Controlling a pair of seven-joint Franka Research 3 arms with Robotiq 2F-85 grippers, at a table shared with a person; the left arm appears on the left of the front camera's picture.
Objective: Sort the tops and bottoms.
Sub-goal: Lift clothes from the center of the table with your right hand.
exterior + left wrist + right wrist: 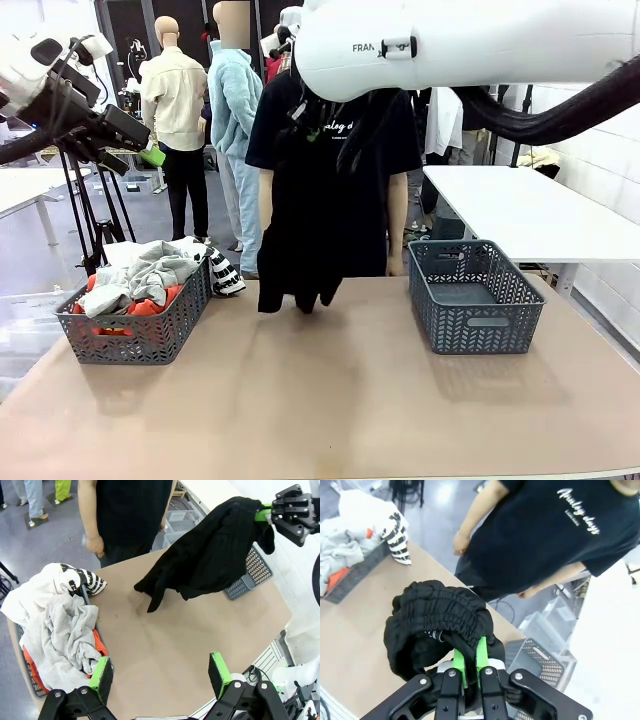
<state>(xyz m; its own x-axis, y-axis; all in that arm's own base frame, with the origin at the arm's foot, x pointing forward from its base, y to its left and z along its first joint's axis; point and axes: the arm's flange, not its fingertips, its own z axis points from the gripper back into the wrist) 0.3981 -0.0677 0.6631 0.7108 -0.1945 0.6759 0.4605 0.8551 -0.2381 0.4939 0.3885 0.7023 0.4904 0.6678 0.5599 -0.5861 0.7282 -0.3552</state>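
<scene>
The bottoms, a plain black garment with an elastic waistband, hang above the middle of the table, and my right gripper is shut on the waistband. In the front view they dangle in front of the person, their lower end near the tabletop. The tops lie heaped in the left grey basket: a light grey one, a white one with black print and an orange one. My left gripper is open, high above the table beside that basket, and holds nothing.
An empty grey basket stands at the table's right side. A person in a black lettered tee stands at the far edge, one hand hanging down. The brown tabletop is bare at the front.
</scene>
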